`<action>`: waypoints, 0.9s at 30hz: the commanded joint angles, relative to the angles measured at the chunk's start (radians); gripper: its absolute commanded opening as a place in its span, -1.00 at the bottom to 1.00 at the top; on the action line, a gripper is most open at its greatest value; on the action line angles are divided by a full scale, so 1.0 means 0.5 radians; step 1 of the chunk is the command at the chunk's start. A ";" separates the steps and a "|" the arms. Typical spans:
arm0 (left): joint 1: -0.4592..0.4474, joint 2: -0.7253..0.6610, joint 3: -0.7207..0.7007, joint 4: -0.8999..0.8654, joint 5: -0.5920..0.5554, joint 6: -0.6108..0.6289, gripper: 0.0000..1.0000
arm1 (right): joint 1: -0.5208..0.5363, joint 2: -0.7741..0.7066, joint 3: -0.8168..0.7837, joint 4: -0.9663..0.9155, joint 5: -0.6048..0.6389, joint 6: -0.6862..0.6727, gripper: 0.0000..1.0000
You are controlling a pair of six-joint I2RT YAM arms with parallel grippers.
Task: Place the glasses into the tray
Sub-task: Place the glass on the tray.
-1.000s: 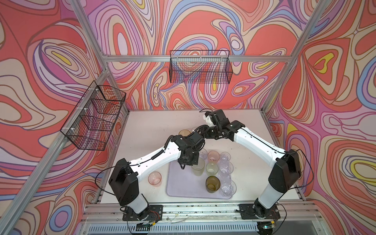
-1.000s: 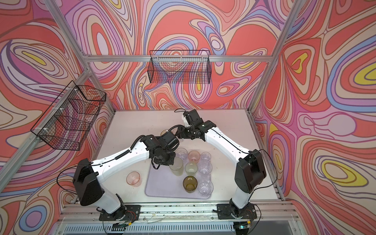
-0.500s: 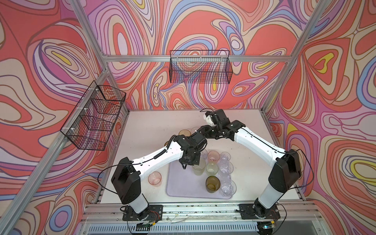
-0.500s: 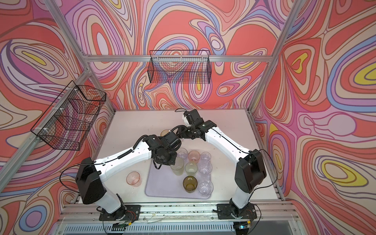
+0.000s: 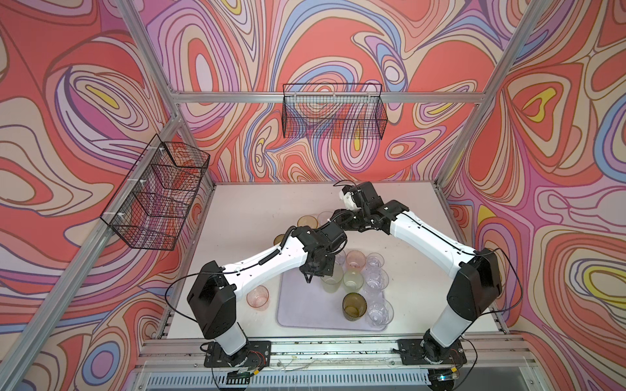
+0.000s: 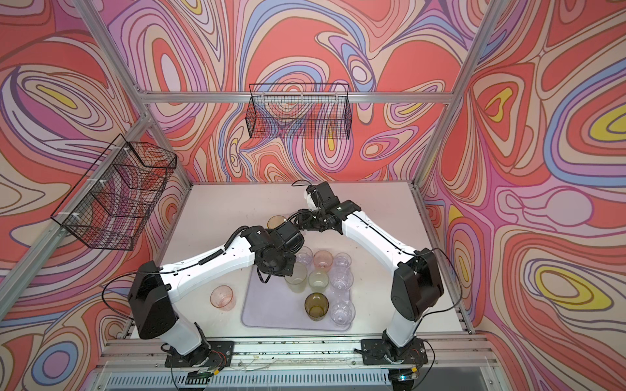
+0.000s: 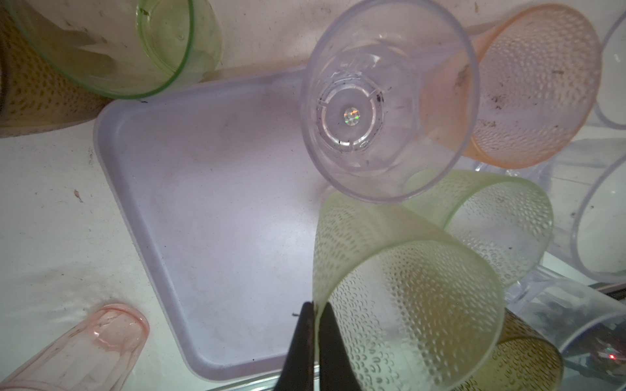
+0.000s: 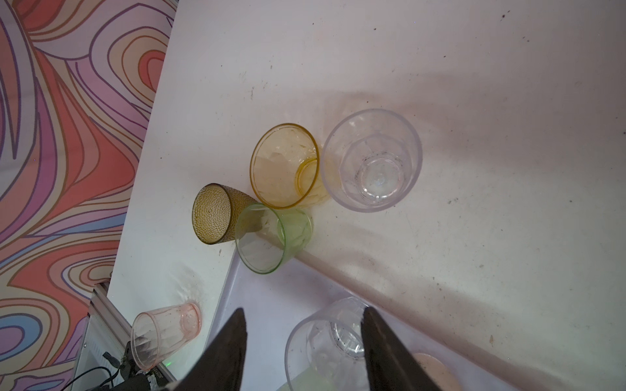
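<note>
Set-down step: the left claw [image 7: 315,313] pinches the wall of the pale frosted green glass [image 7: 406,287] over the tray [image 7: 203,203], the right claw [image 8: 304,313] hangs spread and empty; next, likely release and lift straight clear of the neighbouring clear glass [image 7: 389,101]

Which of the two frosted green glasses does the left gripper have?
The frosted green glass on the tray's bare side: the left gripper pinches its wall. Its twin stands free beside it.

No text, label, brand or number can be read on anything here.
</note>
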State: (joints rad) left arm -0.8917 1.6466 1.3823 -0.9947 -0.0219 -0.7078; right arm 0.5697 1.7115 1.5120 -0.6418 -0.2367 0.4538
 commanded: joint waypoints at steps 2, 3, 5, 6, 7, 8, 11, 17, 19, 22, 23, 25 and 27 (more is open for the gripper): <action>-0.026 0.043 -0.043 -0.013 -0.054 -0.034 -1.00 | -0.009 -0.005 -0.025 0.031 -0.005 -0.013 0.13; -0.024 0.049 -0.046 -0.007 -0.054 -0.034 -1.00 | -0.010 -0.008 -0.027 0.029 -0.006 -0.014 0.13; -0.025 0.057 -0.040 -0.005 -0.054 -0.032 -1.00 | -0.014 -0.008 -0.032 0.029 -0.005 -0.010 0.13; -0.027 0.057 -0.043 -0.002 -0.057 -0.034 -1.00 | -0.014 -0.008 -0.033 0.029 -0.007 -0.009 0.13; -0.029 0.060 -0.046 0.005 -0.054 -0.035 -1.00 | -0.014 -0.008 -0.033 0.030 -0.006 -0.010 0.13; -0.030 0.060 -0.049 0.013 -0.049 -0.036 -1.00 | -0.014 -0.011 -0.036 0.029 -0.007 -0.008 0.13; -0.030 0.080 -0.039 -0.003 -0.045 -0.031 -1.00 | -0.014 -0.014 -0.042 0.037 -0.005 -0.009 0.13; -0.042 0.070 -0.039 -0.014 -0.093 -0.028 -1.00 | -0.019 -0.021 -0.048 0.020 -0.006 -0.015 0.13; -0.044 0.063 -0.046 -0.011 -0.094 -0.029 -1.00 | -0.019 -0.030 -0.054 0.019 -0.002 -0.015 0.13; -0.042 0.066 -0.041 -0.019 -0.089 -0.027 -0.97 | -0.020 -0.042 -0.069 0.027 0.004 -0.008 0.13; -0.042 0.066 -0.037 -0.026 -0.087 -0.027 -0.95 | -0.020 -0.042 -0.068 0.029 0.002 -0.006 0.13; -0.044 0.058 -0.034 -0.032 -0.086 -0.030 -0.90 | -0.020 -0.042 -0.068 0.031 -0.001 -0.005 0.13; -0.043 0.045 -0.034 -0.032 -0.091 -0.027 -0.83 | -0.020 -0.042 -0.063 0.032 -0.006 -0.004 0.13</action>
State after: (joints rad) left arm -0.9047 1.6665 1.3716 -0.9787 -0.0460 -0.7113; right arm 0.5617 1.7115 1.4914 -0.6426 -0.2333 0.4538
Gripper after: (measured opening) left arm 0.069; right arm 0.566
